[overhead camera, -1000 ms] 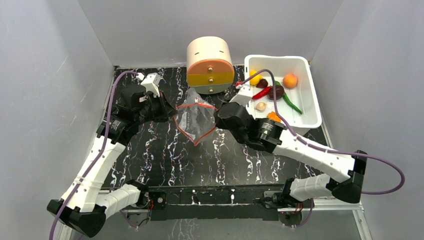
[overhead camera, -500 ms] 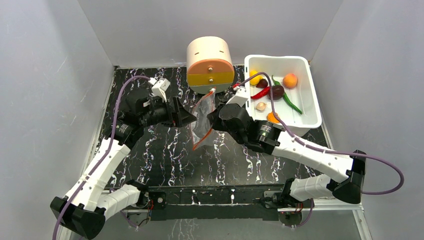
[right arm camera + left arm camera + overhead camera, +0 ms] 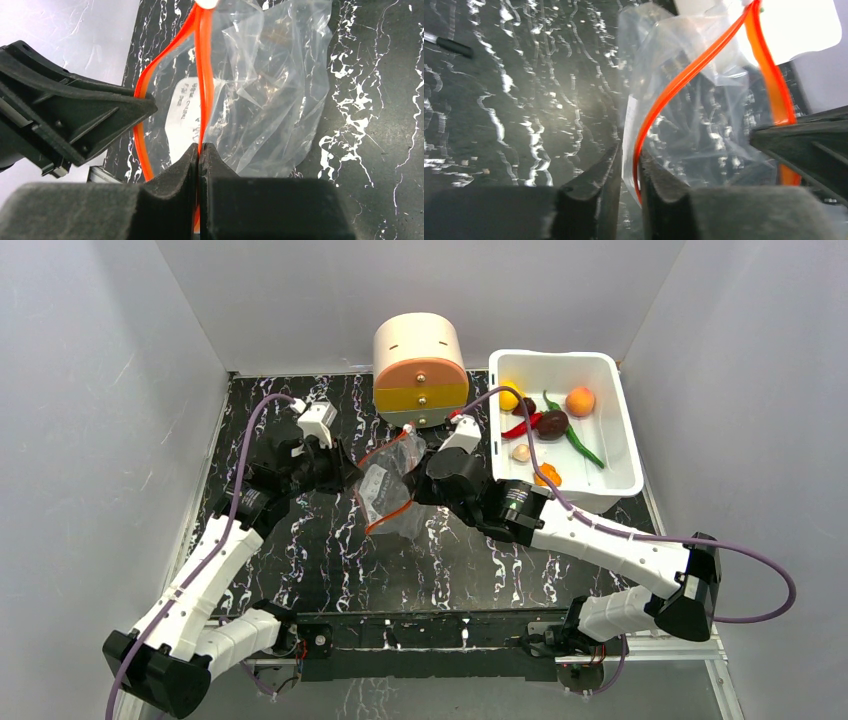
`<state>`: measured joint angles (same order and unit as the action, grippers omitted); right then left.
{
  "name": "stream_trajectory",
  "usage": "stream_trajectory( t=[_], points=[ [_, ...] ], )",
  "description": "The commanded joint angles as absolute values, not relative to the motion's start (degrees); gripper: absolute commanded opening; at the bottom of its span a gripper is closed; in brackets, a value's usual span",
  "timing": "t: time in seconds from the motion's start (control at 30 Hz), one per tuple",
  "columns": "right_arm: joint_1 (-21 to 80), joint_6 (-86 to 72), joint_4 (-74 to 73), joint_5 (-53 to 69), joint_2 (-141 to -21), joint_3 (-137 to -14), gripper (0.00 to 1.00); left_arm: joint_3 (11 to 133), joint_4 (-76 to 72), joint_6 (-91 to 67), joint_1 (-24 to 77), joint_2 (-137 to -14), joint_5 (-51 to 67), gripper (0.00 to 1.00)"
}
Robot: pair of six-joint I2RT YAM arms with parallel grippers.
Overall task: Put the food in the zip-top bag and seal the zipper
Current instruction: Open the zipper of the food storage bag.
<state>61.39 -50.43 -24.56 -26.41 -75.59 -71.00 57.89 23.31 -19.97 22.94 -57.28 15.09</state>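
Right claw (image 3: 199,148) clenched on zipper (image 3: 204,75); left claw (image 3: 630,166) straddled other lip, grip unclear. Zip-top bag (image 3: 270,85) empty; food (image 3: 553,423) beyond right claw, in tub (image 3: 560,353).

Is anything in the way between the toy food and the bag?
Yes. The right gripper, pinching the orange-red strip of the clear plastic bag, sits between that bag and the white plastic tub holding the toy fruits and vegetables.
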Motion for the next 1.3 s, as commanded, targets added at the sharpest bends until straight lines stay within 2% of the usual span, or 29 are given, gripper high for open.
stream_trajectory(
  t=[0.0, 0.03, 0.07, 0.2, 0.43, 0.53, 0.63, 0.8, 1.0, 1.27],
  points=[
    [61.30, -49.24, -21.49, -25.84, -74.65, -70.51, 0.00, 59.88, 25.82, -14.44, 22.94, -56.42, 9.52, 0.08],
    [61.28, -49.22, -21.81, -26.17, -74.62, -70.25, 0.00, 59.71, 25.91, -13.50, 22.94, -55.78, 8.89, 0.02],
    [61.24, -49.22, -22.57, -26.90, -74.45, -70.21, 0.00, 59.61, 26.07, -12.62, 22.96, -55.00, 8.14, 0.00],
    [60.89, -49.17, -24.75, -29.11, -73.89, -69.37, 0.00, 59.22, 25.98, -9.76, 22.94, -50.89, 4.10, 0.00],
    [60.65, -48.08, -19.09, -25.47, -73.10, -63.41, 0.00, 60.44, 26.34, -6.91, 22.92, -48.04, -0.78, 0.00],
    [60.71, -48.52, -17.80, -24.21, -73.79, -62.41, 0.00, 60.06, 26.33, -5.96, 22.98, -48.08, 1.10, 0.00],
    [60.68, -48.60, -14.08, -20.17, -74.61, -60.72, 0.00, 57.80, 25.17, -5.89, 22.94, -48.50, 8.07, 0.00],
    [60.69, -49.66, -13.10, -18.15, -76.63, -60.77, 0.13, 52.78, 23.91, -6.85, 22.96, -48.38, 9.68, 0.00],
    [60.68, -43.97, -12.17, -13.24, -79.17, -64.11, 0.46, 50.39, 22.92, -6.35, 22.94, -47.37, 7.54, 0.00],
    [60.41, -34.47, -14.33, -21.66, -74.49, -68.13, 0.65, 44.82, 18.60, -7.73, 22.94, -44.35, 5.27, 0.00]
  ],
)
